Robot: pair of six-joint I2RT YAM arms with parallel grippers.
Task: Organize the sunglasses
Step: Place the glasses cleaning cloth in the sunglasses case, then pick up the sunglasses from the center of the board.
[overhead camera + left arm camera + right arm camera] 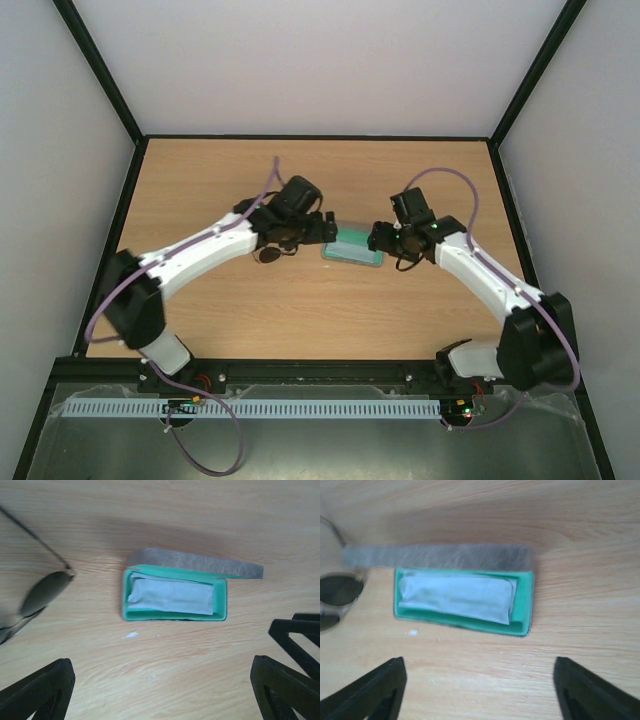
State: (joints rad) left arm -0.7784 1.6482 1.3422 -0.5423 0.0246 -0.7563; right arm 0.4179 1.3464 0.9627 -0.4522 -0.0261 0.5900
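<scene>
The sunglasses lie on the table just left of the case, partly under my left arm; a dark round lens and a thin wire arm show in the left wrist view and at the left edge of the right wrist view. The grey case lies open, green inside, with a folded light blue cloth in it. Its grey lid stands up at the far side. My left gripper is open and empty at the case's left. My right gripper is open and empty at its right.
The wooden table is ringed by a black frame and white walls. Both arms arch in from the near corners and meet at the case. Small white specks lie on the wood near the case.
</scene>
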